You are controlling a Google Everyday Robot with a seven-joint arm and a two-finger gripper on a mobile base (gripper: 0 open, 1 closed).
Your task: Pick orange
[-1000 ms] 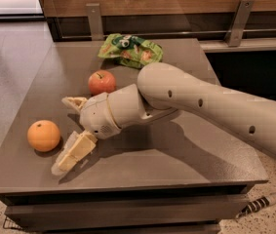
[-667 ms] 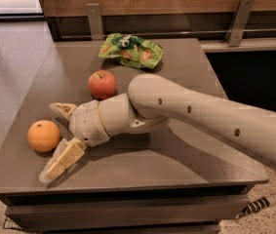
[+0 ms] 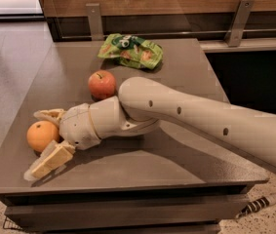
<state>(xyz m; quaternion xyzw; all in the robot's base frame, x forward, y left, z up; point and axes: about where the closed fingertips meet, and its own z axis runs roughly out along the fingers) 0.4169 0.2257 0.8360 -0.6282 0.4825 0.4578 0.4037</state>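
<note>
One wide-open tool [image 3: 37,142] straddles the orange [image 3: 42,134] near the desk's [image 3: 186,67] front-left corner; closing off-centre could squeeze the round fruit out, rolling it off the edge

The orange [image 3: 42,135] lies at the lower left of the frame, on the bench [image 3: 69,62], close to the bench's left edge and not far from its front corner. It is round and evenly bright orange, with matte skin and a soft, paler sheen on its upper face. It rests on the bench top, with a dark shadow under its lower side. The jaws stand spread around it, also at lower left. One pale finger [image 3: 49,115] lies over its upper right and the other slants past its lower right. Whether either touches the skin cannot be told. Its left side shows uncovered.
</note>
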